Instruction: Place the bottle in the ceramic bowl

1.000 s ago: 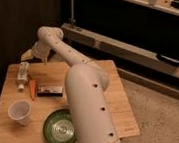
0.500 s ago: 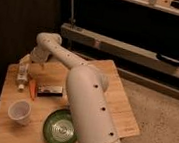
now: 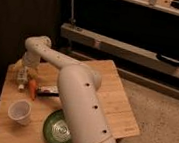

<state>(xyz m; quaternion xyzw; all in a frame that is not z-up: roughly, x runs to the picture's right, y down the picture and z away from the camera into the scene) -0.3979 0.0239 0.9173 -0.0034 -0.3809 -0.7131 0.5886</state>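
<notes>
Across the wooden counter (image 3: 113,105) our white arm (image 3: 78,102) reaches to the far left. At the front sits the green glazed ceramic bowl (image 3: 54,130). The slim pale bottle (image 3: 21,79) is just beside the carrot (image 3: 32,88), under the claw (image 3: 26,70). The claw does not grip it.

tbl (image 3: 114,100): cup (image 3: 20,111), bowl (image 3: 56,129), box (image 3: 47,91), carrot (image 3: 32,88), gripper (image 3: 24,72) at bottle (image 3: 21,81)

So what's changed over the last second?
The gripper has come down toward the table and now sits right over the bottle; it has not taken hold. The bottle, the carrot, the dark box, the white cup and the green bowl lie where they were.
</notes>
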